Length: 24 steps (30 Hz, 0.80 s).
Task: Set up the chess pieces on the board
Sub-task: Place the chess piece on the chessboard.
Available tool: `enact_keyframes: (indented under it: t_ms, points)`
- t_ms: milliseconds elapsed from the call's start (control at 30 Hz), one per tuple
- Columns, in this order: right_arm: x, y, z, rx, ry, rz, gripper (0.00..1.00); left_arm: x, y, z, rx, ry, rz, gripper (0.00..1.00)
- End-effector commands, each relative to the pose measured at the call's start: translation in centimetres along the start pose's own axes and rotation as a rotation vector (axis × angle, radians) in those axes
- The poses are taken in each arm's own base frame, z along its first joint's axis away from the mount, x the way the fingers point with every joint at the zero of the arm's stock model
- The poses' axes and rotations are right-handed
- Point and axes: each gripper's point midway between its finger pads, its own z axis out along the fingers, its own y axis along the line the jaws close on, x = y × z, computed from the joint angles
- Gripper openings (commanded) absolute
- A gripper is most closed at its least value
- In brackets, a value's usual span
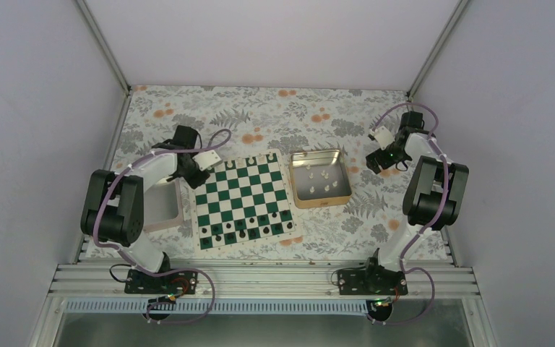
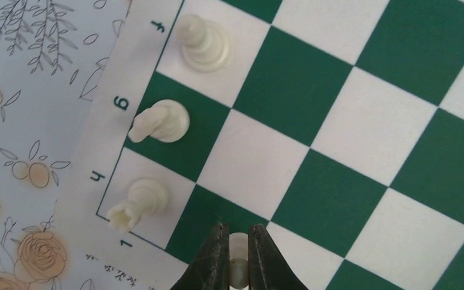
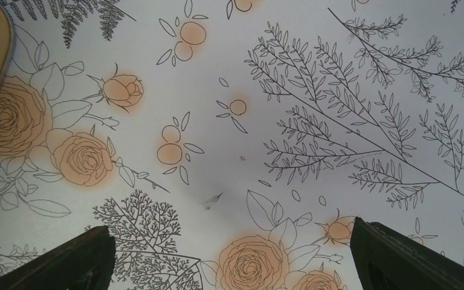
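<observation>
The left gripper [image 2: 237,237] is pressed together on a small cream chess piece [image 2: 238,249], pinching it between the fingertips. The piece's long axis runs along the fingers, pointing roughly straight down at the flat chessboard of dark green and white checks [image 2: 290,90]. The wrist view sees it nearly end-on, so its kind is unclear; by its size I judge it a pawn. Gripping it high would leave the base free to land flat. It hangs over the green square just beside the corner square, in the 2nd row from the lettered border, which seems to be its home. Along that border 3 cream pieces each stand on their own square: a bishop [image 2: 204,42] on f, a knight [image 2: 160,121] on g with its head pointing out towards the border, and a rook [image 2: 139,202] in the corner. Their lean towards the left looks like the camera's slant, not a real tilt. From above, the board lies mid-way across the floral-printed surface [image 1: 260,116], with small dark pieces [image 1: 242,230] lined along its near edge. More cream chess pieces [image 1: 321,176] lie scattered in the tan rectangular metal tin [image 1: 321,204] just right of the board. The right gripper [image 3: 231,228] is spread wide and holds nothing, hovering over bare surface beside the tin, probably placed there for the next pick.
</observation>
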Motion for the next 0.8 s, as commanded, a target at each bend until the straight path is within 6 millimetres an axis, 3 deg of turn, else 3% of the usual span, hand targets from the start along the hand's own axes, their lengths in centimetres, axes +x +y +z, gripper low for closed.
enact_keyframes:
  t_ms: [0,533,767]
  points:
    - [-0.3,-0.7,-0.3,0.019,-0.005,0.0,1.0,-0.3,0.7,-0.6,-0.019,-0.045,0.007,0.07]
    - [-0.1,-0.8,-0.4,0.023,0.004,0.0,1.0,0.4,1.0,0.4,-0.001,-0.023,0.008,0.07]
    - [0.0,-0.8,-0.3,0.022,0.006,-0.002,1.0,0.6,1.1,0.6,-0.004,-0.02,0.009,0.17]
